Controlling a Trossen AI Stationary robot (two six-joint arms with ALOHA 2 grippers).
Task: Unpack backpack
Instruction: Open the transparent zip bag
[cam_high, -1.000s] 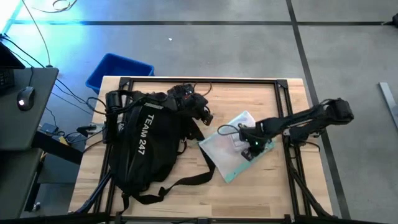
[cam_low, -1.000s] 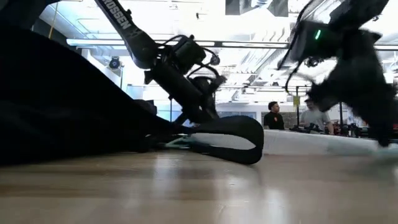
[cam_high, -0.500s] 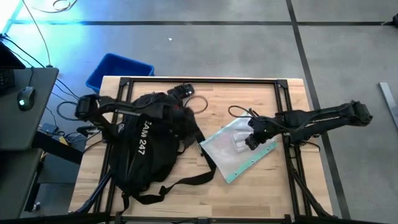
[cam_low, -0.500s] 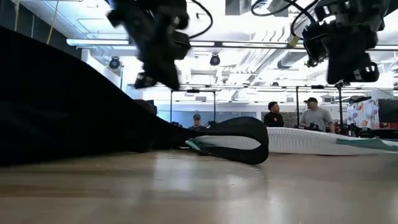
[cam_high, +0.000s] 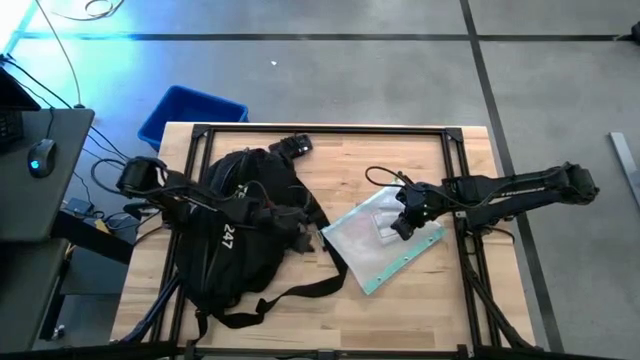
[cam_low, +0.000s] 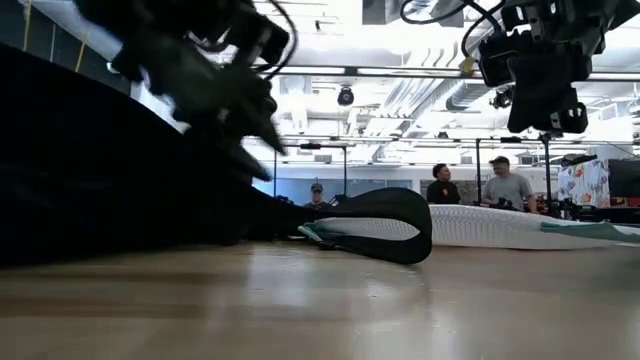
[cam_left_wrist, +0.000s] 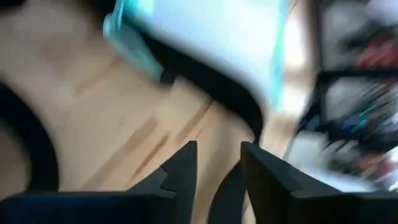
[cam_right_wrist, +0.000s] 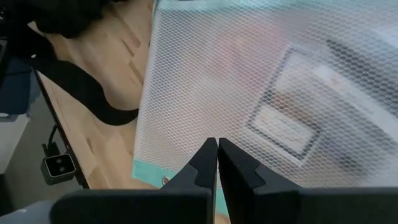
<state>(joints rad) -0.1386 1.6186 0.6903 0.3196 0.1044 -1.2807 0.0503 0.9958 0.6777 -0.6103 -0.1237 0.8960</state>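
Black backpack (cam_high: 235, 235) lying on the table's (cam_high: 420, 300) left half, one strap (cam_high: 300, 292) trailing toward a mesh pouch (cam_high: 385, 240) with a teal edge just beside it. Left gripper (cam_high: 297, 228) over the backpack's right side, fingers parted with nothing between. Right gripper (cam_high: 407, 215) above the pouch, fingers pressed together, empty. Blue bin (cam_high: 190, 112) on the floor beyond the table. People (cam_low: 495, 187) standing in the room behind.

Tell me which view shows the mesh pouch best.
The right wrist view: the mesh pouch fills it, netting, teal edge and cards inside plainly visible. The high view shows the whole pouch on the table beside the backpack. The low view shows it edge-on; the left wrist view only blurred.
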